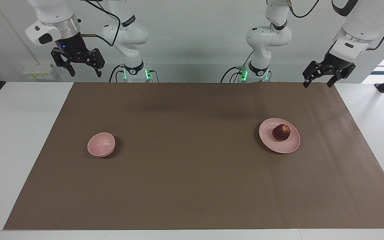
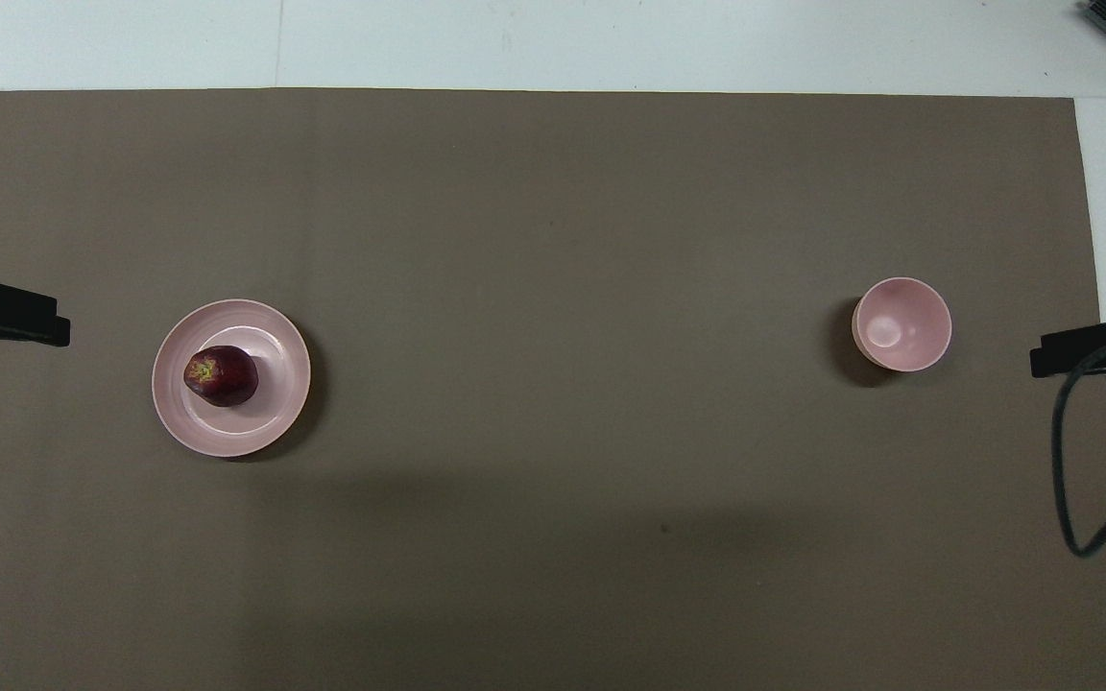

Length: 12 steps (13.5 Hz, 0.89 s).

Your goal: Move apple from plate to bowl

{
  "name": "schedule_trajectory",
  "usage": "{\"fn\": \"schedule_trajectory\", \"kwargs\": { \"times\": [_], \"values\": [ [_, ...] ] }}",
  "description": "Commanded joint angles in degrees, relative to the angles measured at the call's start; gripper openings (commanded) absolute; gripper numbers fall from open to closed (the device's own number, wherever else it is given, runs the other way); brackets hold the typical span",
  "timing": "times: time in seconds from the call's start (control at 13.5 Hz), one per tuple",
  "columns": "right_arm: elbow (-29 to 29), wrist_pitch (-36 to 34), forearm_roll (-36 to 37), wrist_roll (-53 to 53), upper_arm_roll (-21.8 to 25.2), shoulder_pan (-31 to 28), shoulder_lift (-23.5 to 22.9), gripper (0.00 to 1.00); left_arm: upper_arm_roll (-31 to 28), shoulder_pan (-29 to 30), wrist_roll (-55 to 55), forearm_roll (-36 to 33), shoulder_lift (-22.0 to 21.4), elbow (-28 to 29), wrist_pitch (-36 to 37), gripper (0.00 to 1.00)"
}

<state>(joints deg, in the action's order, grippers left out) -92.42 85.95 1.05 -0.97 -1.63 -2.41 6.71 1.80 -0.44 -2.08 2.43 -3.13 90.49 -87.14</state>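
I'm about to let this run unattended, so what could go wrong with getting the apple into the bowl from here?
The apple is round and sits loose on the flat plate, so a slightly off-centre pinch by the open left gripper might roll it away. The bowl is small and stands at the right arm's end, so a long carry or handover to the open right gripper could miss it.

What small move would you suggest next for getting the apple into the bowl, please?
Probably bring the left tool, open and raised at its own end of the table, down over the apple. The apple sits untouched on the plate at that end, the bowl is empty, and the right tool waits open.
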Motion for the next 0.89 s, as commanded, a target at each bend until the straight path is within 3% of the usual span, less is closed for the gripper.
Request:
{"fn": "schedule_trajectory", "kwargs": {
  "times": [0.0,0.82],
  "values": [
    [-0.92,-0.34,-0.61,1.06,-0.04,-0.32,0.93,1.0,-0.04,-0.09,-0.03,0.64,0.41,-1.2,1.36,1.0],
    [-0.83,-0.34,-0.61,1.06,-0.04,-0.32,0.93,1.0,-0.3,0.97,0.06,0.73,0.41,-1.2,1.44,1.0]
  ]
}}
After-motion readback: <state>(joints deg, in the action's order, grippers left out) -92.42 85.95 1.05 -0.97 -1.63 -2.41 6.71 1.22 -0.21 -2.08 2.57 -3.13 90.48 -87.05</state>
